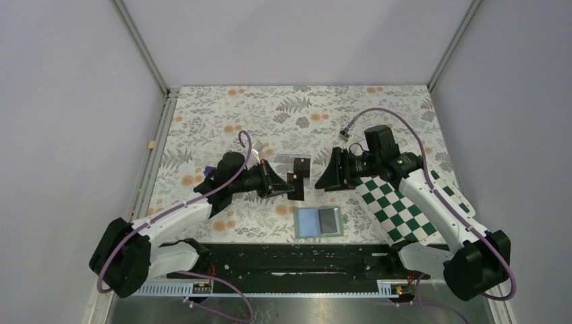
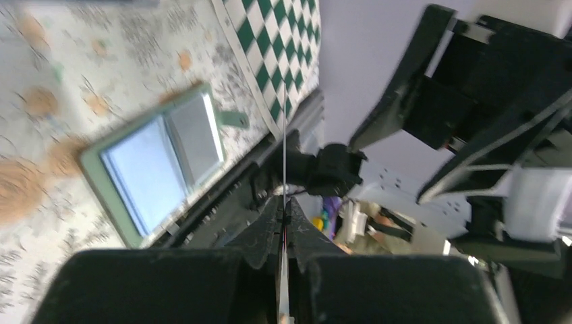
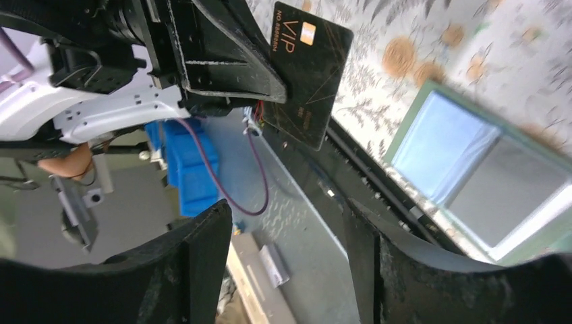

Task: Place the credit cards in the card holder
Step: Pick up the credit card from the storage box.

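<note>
The left gripper (image 1: 286,182) is clamped on a black credit card (image 1: 295,187), holding it off the table (image 1: 270,115) and on edge. From the left wrist view the card (image 2: 284,169) is only a thin line between the closed fingers (image 2: 260,236). The right wrist view shows its face (image 3: 310,74) (gold "VIP" lettering and a small chip).

Facing it from the right, the right gripper (image 1: 325,173) holds nothing, its jaws spread wide. A second card (image 1: 301,164) sits just beyond the held one, between the two grippers; whether it lies flat I cannot tell.

The card holder (image 1: 318,221) lies open on the table, near and slightly right of the held card and close to the near edge. Its pale blue-grey pockets face up. The chequered board (image 1: 398,206) lies to its right, under the right arm.
</note>
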### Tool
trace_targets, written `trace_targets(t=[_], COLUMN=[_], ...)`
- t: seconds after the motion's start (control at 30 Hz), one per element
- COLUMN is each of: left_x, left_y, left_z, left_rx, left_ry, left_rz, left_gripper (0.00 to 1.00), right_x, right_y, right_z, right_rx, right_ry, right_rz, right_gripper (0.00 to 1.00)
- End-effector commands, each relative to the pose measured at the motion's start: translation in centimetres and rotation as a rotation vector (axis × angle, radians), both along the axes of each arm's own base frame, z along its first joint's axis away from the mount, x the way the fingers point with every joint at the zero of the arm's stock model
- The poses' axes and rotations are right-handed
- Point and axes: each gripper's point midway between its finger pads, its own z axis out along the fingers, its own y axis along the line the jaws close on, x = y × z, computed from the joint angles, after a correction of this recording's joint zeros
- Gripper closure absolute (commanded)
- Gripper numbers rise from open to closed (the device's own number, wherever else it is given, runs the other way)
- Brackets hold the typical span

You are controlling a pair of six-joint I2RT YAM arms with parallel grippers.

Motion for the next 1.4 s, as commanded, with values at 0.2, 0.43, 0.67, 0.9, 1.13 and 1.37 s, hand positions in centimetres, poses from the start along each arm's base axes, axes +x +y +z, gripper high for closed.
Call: trace_targets(t=[0.2,0.43,0.67,0.9,1.13,1.37], left_x=[-5.2,-5.6,-5.0,-3.8,-4.0,-4.5], left_y=[-1.8,-2.9,-3.0,-1.7,-1.3,-2.0], left_z=[7.3,6.6,7.0,5.8,5.4,7.0], left_rx=[-0.353,-0.354,-0.363,-0.224,-0.191,-0.273], left_ry=[-0.08,-0.048,-0.063,-0.104,-0.111,-0.129], left_rz=[-0.165,-0.189,-0.16,-0.052,-0.053,-0.107], left_gripper=[1.0,1.0,1.0,1.0,1.0,1.0], right_x=[-2.9,-3.4,-3.5,-3.1,-3.3,-3.0], right_y=[2.0,3.3,2.9,1.5,1.6,2.3], right_z=[0.8,1.6,1.0,1.0,2.2,2.6], right_rx=[0.316,0.384,0.345,0.241,0.269,0.331], right_ry=[0.171,0.177,0.172,0.082,0.08,0.119], right_rz=[0.075,0.133,0.089,0.01,0.038,0.074], right_gripper=[0.42,0.51,0.63,0.59,0.5,0.51])
